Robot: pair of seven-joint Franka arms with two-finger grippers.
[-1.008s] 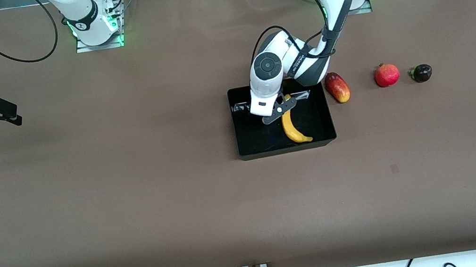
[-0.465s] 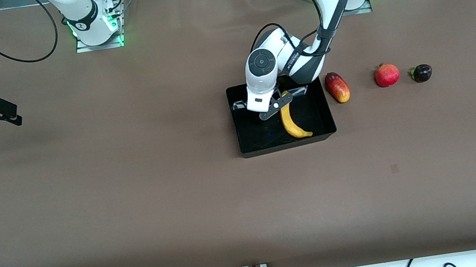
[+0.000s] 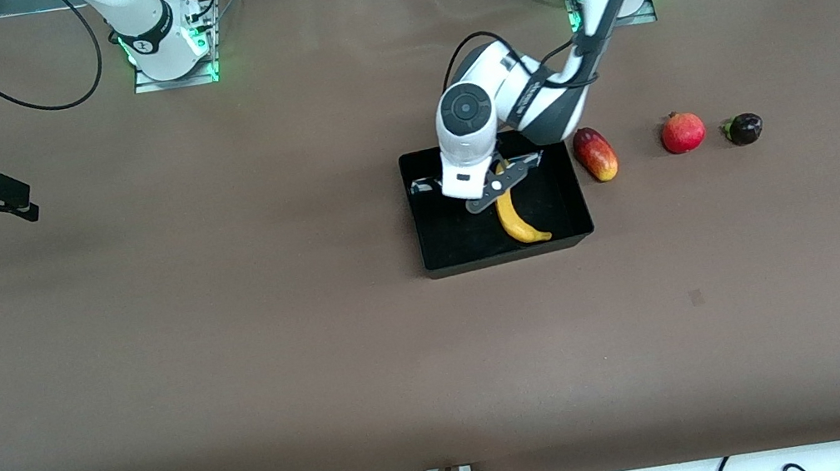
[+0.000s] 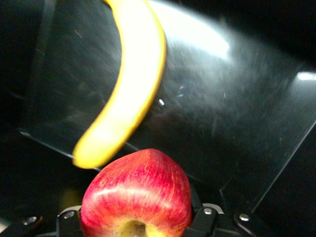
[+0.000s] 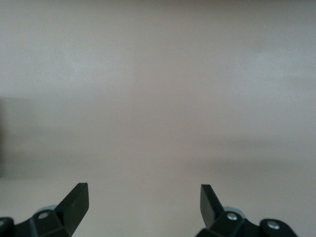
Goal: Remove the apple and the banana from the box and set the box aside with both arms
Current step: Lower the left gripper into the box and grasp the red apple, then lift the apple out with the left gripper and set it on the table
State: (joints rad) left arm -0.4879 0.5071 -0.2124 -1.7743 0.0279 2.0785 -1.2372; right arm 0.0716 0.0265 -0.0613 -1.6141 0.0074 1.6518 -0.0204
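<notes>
The black box (image 3: 508,258) sits mid-table, nearer the left arm's base. The yellow banana (image 3: 519,224) lies inside it and also shows in the left wrist view (image 4: 131,84), on the glossy box floor (image 4: 222,123). My left gripper (image 3: 492,186) is down inside the box beside the banana's stem end. It is shut on the red-and-yellow apple (image 4: 136,192), which the hand hides in the front view. My right gripper (image 3: 1,201) waits open and empty over bare table at the right arm's end; its fingers (image 5: 76,202) stand wide apart.
A red-yellow mango (image 3: 595,154) lies just beside the box toward the left arm's end. A red pomegranate (image 3: 683,132) and a small dark fruit (image 3: 744,128) follow it in a row. Cables hang below the table's front edge.
The box and banana shifted slightly away from the front camera about a second ago. The left gripper moved a little with them and stays in the box. The right arm has not moved.
</notes>
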